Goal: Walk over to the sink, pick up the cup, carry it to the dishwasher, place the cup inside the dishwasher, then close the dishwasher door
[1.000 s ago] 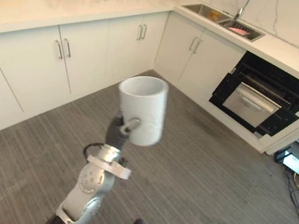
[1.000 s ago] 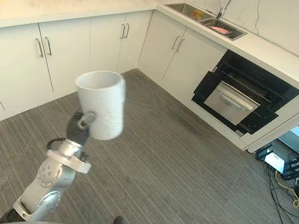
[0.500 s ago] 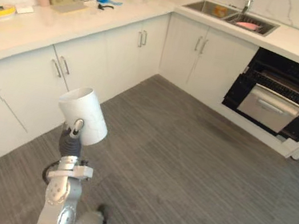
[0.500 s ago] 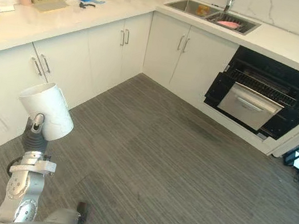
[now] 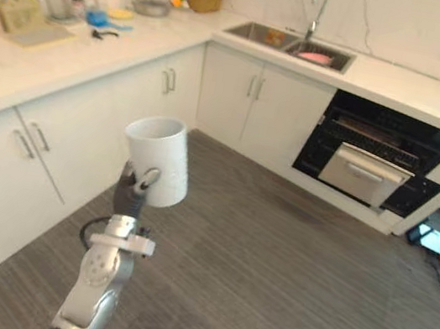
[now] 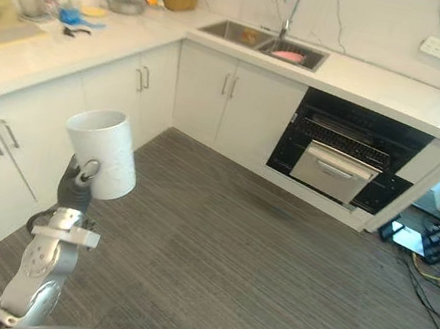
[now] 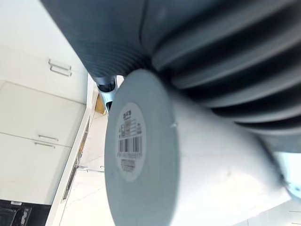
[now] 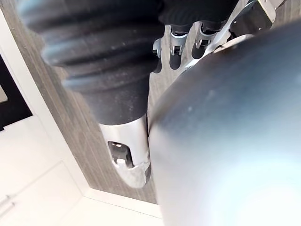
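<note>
White ceramic cup [image 5: 158, 158] sits clamped in the left hand [image 5: 130, 193], whose fingers wrap its lower side, held upright and high over the grey wood-grain floor [image 5: 288, 262] in the middle of the kitchen. By my reading the pickup is done and the carry is under way. The black built-in dishwasher [image 5: 375, 154] stands open under the white stone worktop [image 5: 405, 82], just beside the steel sink [image 5: 288, 44] and well apart from the cup. Left to do: reach it, set the cup inside, shut the door. The right hand [image 8: 176, 47] is open.
</note>
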